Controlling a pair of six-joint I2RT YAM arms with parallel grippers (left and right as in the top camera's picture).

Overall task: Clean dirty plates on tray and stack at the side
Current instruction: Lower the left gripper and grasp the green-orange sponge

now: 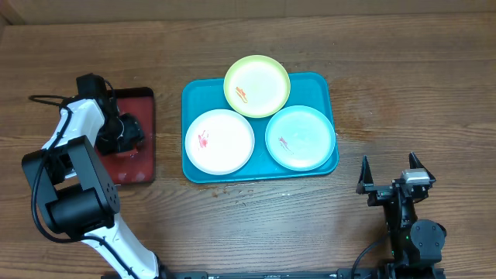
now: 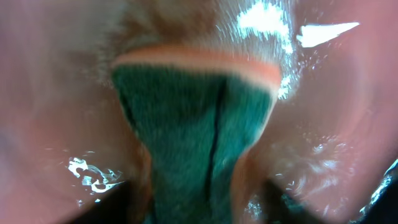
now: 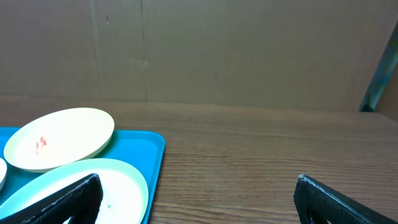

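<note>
No writing, label, brand, number or sign can be read in any of the views. The only marks are small red-orange smears on the yellow-green plate (image 1: pixel 256 85), the white plate (image 1: pixel 219 141) and the pale mint plate (image 1: pixel 300 137). These are stains, not characters. The teal-blue tray (image 1: pixel 314 89) under them shows a plain surface and rim.
</note>
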